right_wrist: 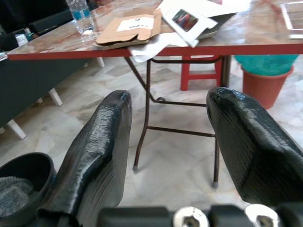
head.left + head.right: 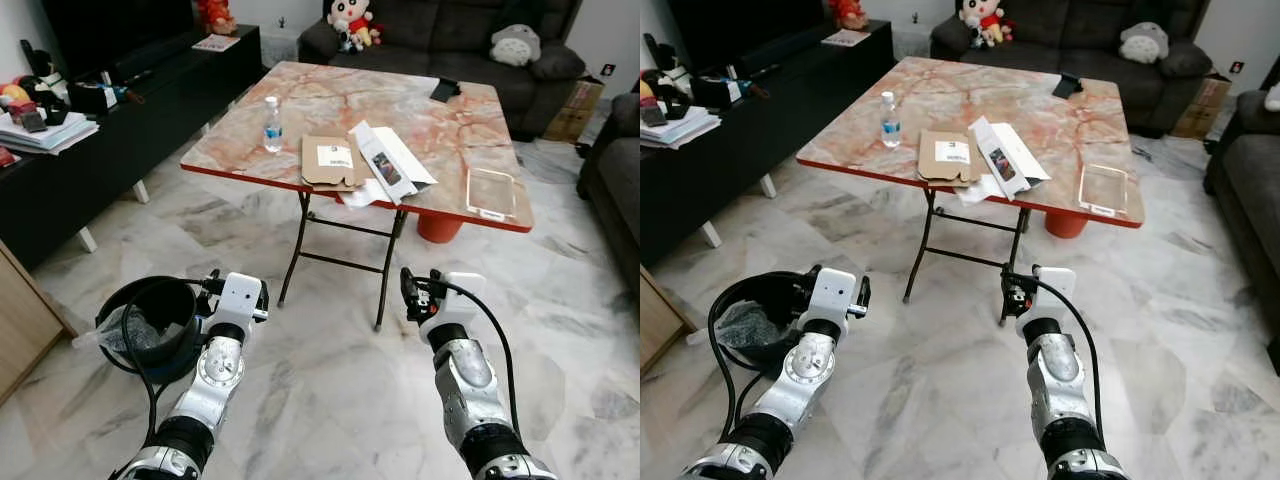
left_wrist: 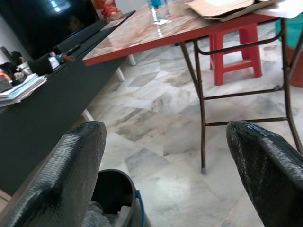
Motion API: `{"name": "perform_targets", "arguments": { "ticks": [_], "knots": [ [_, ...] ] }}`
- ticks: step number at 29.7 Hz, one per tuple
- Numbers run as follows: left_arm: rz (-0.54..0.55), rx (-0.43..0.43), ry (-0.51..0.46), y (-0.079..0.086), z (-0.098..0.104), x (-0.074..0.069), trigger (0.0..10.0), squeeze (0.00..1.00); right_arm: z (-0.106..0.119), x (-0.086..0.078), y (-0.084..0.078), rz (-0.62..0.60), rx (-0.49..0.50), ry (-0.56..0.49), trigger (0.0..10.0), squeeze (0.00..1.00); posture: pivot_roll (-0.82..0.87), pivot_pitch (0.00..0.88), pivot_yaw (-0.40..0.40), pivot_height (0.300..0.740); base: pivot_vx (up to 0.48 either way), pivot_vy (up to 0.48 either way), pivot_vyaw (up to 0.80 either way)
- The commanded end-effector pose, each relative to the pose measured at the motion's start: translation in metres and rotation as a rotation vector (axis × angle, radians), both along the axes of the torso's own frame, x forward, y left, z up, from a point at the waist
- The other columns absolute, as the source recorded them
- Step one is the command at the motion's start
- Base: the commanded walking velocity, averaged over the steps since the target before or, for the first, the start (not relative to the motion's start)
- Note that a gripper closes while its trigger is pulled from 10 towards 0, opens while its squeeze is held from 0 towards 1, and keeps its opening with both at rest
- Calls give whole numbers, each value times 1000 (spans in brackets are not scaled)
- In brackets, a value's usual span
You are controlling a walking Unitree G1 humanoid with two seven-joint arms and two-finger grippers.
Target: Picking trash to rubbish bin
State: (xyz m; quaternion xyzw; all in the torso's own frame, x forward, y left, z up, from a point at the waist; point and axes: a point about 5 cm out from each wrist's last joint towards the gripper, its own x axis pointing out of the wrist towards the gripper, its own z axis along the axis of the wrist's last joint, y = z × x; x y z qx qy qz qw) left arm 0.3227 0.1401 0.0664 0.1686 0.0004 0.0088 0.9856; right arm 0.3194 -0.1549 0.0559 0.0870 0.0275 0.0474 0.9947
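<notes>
The left gripper (image 2: 212, 284) hangs high over the floor with its fingers spread wide and nothing between them, and the right gripper (image 2: 407, 290) beside it is likewise open and empty. Just at nine o'clock of the left gripper the black rubbish bin (image 2: 150, 322) stands on the marble floor (image 2: 330, 390), with what looks like a crumpled bag already inside. The trash lies at twelve o'clock, well apart from both grippers, on the near edge of the folding table (image 2: 420, 100): a flattened cardboard box (image 2: 332, 162), a white paper envelope (image 2: 392, 160) with a printed picture just at its three o'clock, and loose white paper tucked under both. These all look light, thin and flat, so they would likely bend or slide when pinched; the best hold is probably the edge that hangs over the table rim. The water bottle (image 2: 272, 124) at nine o'clock of the box is stiff, round and probably slippery; its middle is the place to grip. A clear plastic tray (image 2: 491, 192) sits at the table's near right corner. The table's thin metal legs (image 2: 300, 250) stand between the robot and a red stool (image 3: 235, 49) underneath, and a black cabinet (image 2: 110, 150) runs along at ten o'clock.
</notes>
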Motion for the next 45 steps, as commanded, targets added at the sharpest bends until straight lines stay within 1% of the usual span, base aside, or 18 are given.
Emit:
{"name": "perform_targets", "arguments": {
  "ticks": [1,31,34,42,45],
  "knots": [
    [6,5,0,-1,2,3,10000,0,5,4,1,7,8,-11,10000,0,97,0,-81,740,277,0,-775],
    [-19,7,-8,-4,3,3,10000,0,1,1,0,7,7,3,10000,0,93,0,-81,740,307,0,-741],
    [-31,14,-21,-6,5,3,10000,0,2,1,-1,5,6,-1,10000,0,93,0,-84,740,300,0,-292],
    [-34,11,-18,-8,4,3,10000,0,2,1,-2,-6,9,-5,10000,0,91,0,-85,740,300,0,0],
    [-61,11,-19,-10,6,4,10000,0,1,1,-1,-12,12,1,10000,0,101,0,-72,740,186,0,0]
  ]
}}
